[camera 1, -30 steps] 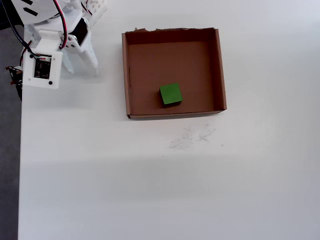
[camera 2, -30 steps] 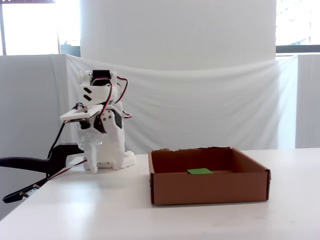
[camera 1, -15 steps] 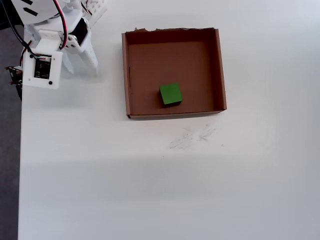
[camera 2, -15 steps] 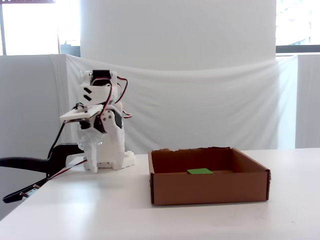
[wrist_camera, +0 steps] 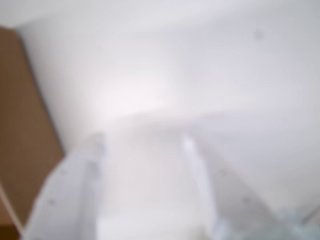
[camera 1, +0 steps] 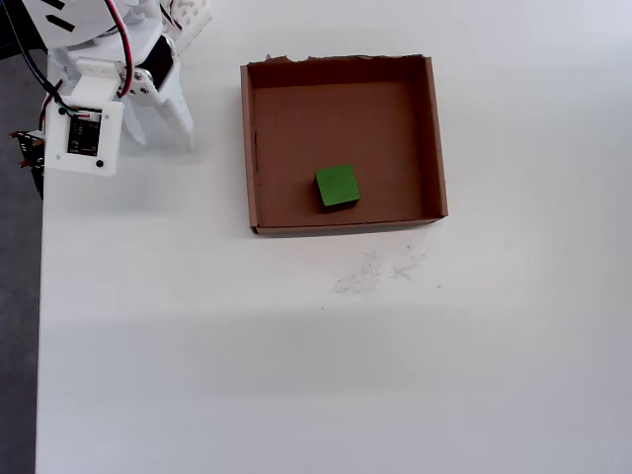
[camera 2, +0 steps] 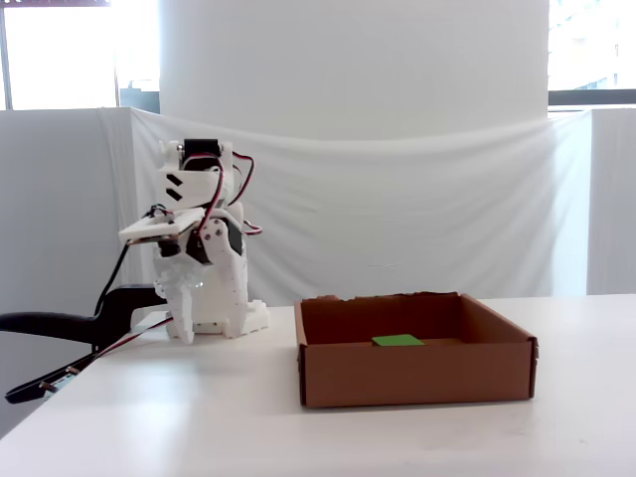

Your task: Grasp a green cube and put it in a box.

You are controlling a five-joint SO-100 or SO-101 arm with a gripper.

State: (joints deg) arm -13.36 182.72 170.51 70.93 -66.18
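We find the green cube [camera 1: 338, 186] resting flat on the floor of the box [camera 1: 434, 138], toward the wall nearest the bottom of the overhead view; in the fixed view only its top face [camera 2: 397, 340] shows above the front wall of the box [camera 2: 415, 372]. We judge the placement step complete, with the arm folded near its base, well apart from the box.

The end effector [wrist_camera: 142, 145] holds nothing; in the blurred wrist view its two fingers [wrist_camera: 80, 185] stand apart with bare tabletop [wrist_camera: 150, 75] between them, moderately wide. A brown edge of the box [wrist_camera: 20, 125] shows at the left of that view.

No further move appears required beyond holding the rest pose. Nearby we note only faint scratch marks [camera 1: 380, 269] on the tabletop and cables [camera 2: 129, 318] at the base. Nothing obstructs the box.
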